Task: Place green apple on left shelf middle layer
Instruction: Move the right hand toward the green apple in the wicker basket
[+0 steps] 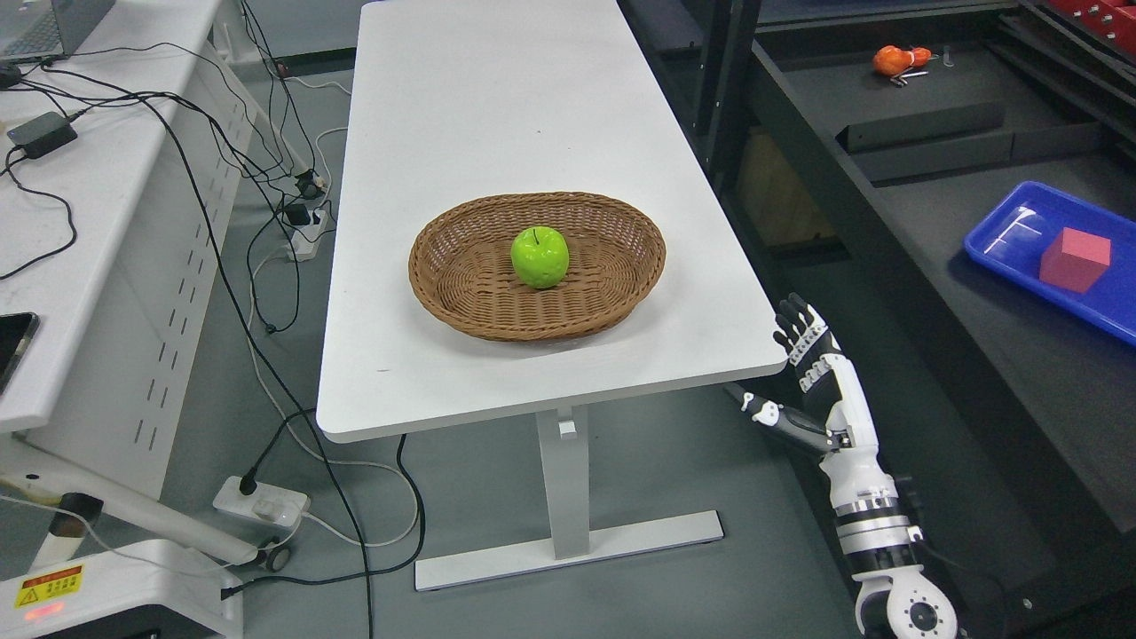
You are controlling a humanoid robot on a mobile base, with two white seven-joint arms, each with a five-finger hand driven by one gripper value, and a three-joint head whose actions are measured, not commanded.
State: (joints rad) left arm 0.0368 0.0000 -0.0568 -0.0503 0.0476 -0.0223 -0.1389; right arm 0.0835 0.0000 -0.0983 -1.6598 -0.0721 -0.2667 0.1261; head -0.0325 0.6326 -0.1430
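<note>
Right hand [812, 373] hangs off the near right corner of the white surface [497, 98], fingers spread and empty. On that surface sits a wicker basket [461, 297] with the green apple [540, 256] lying in its middle, untouched; grasp, carry and shelving all remain.

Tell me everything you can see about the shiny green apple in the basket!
The shiny green apple is round, bright and glossy, with light spots gleaming on its skin and a short dark stem poking from the dip on top. It looks smooth, maybe plastic. It sits upright, near the middle of the brown woven wicker basket, resting on the basket's floor. Nothing else touches it.
</note>
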